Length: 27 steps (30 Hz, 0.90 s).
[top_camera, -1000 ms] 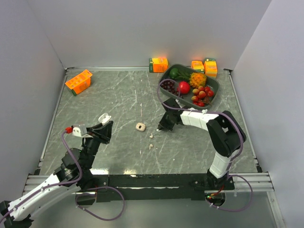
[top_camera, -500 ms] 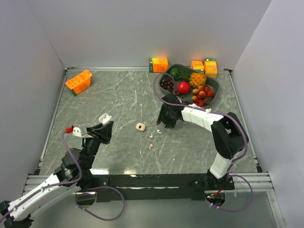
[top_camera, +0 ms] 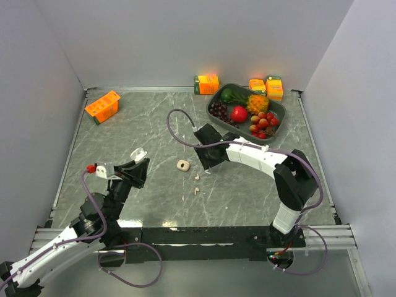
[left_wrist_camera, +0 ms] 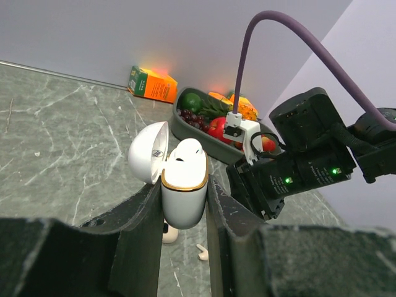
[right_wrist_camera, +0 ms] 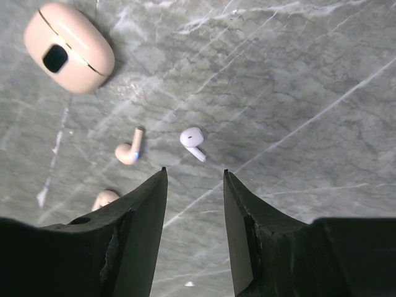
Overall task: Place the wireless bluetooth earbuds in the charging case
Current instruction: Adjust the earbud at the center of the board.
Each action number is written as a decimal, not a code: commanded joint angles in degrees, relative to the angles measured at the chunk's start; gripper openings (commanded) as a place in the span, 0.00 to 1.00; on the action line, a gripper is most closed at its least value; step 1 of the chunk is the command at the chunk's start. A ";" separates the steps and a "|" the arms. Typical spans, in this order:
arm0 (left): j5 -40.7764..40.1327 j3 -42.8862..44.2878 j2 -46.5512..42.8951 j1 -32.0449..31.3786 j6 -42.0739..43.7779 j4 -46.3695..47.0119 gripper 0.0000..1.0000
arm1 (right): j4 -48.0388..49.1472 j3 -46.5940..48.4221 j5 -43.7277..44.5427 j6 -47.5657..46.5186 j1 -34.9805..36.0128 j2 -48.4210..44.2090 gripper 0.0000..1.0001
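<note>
Right fingers: apart, nothing between them, hanging above the surface. A second ago nearly together and down at the surface; since then sprung wide, lifted, wrist swung across toward the left arm's side.
White earbud: loose on the surface just ahead of the right fingertips, in line with their gap, touching neither (not to be seen a second ago, in plain sight by the half-second mark beside the rising fingers).
Meaning: pick most likely lost or let go. Earbud no nearer its slot; fresh grasp needed before any insertion.
Left fingers: clamped on the white case, one on each flank, unmoved over the last second.
White case: upright between the left fingers, held off the surface, lid hinged open; white rounded top showing above the gold rim (probably one earbud already seated).
Nearer beige earbud: beside the white one, off to one side of the right fingers' line; unmoved.
Second beige earbud: close by the outer flank of one right finger, partly hidden.
Beige case: farther ahead of the right fingers, same side.
Risk: tiny, rounded, apt to squirt out again under a pinch.
</note>
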 commanded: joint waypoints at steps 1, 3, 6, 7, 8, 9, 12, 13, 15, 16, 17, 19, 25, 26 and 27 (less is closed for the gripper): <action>1.38 2.68 -0.31 -0.03 1.35 1.82 0.01 | -0.04 1.32 2.30 -5.41 1.22 1.10 0.49; 1.37 2.33 -0.93 -0.03 1.08 1.82 0.01 | -0.39 2.12 2.65 -6.29 1.93 2.24 0.50; 1.37 2.33 -0.93 -0.03 0.73 1.56 0.02 | -0.30 2.65 3.01 -6.73 2.98 4.00 0.53; 1.37 2.33 -0.93 0.06 0.65 1.47 0.01 | 0.31 2.13 2.22 -6.65 3.16 4.27 0.54; 1.20 2.33 -1.02 0.06 0.64 1.38 0.01 | 0.92 1.86 1.87 -6.56 3.16 4.36 0.54; 1.11 2.24 -1.19 -0.03 0.64 1.38 0.01 | 1.19 1.60 1.69 -6.30 3.25 4.53 0.54; 0.85 2.15 -1.55 -0.03 0.47 1.03 0.02 | 2.25 1.42 1.16 -6.12 3.33 5.23 0.54; 0.85 2.15 -1.46 -0.03 0.38 0.94 0.01 | 2.42 1.50 1.07 -6.12 3.34 5.50 0.54; 0.67 2.24 -1.28 -0.03 0.47 0.86 0.01 | 2.34 1.94 0.90 -6.12 3.34 6.29 0.54; 0.58 2.24 -1.28 -0.03 0.56 0.86 0.01 | 2.42 2.12 0.72 -6.12 3.34 6.73 0.54; 0.58 2.24 -1.37 -0.03 0.56 0.86 0.01 | 2.34 2.21 0.81 -6.12 3.42 6.99 0.54; 0.32 2.24 -1.46 -0.03 0.47 0.68 0.01 | 2.77 2.12 0.81 -6.20 3.42 7.52 0.53; 0.14 2.06 -1.81 0.06 0.38 0.42 0.01 | 3.83 1.68 1.07 -6.29 3.42 8.31 0.52; 0.23 2.06 -1.64 -0.03 0.38 0.50 0.01 | 3.92 1.77 1.16 -6.21 3.34 8.49 0.51; 0.32 2.15 -1.55 0.06 0.38 0.59 0.02 | 4.01 1.86 1.16 -6.20 3.34 8.57 0.51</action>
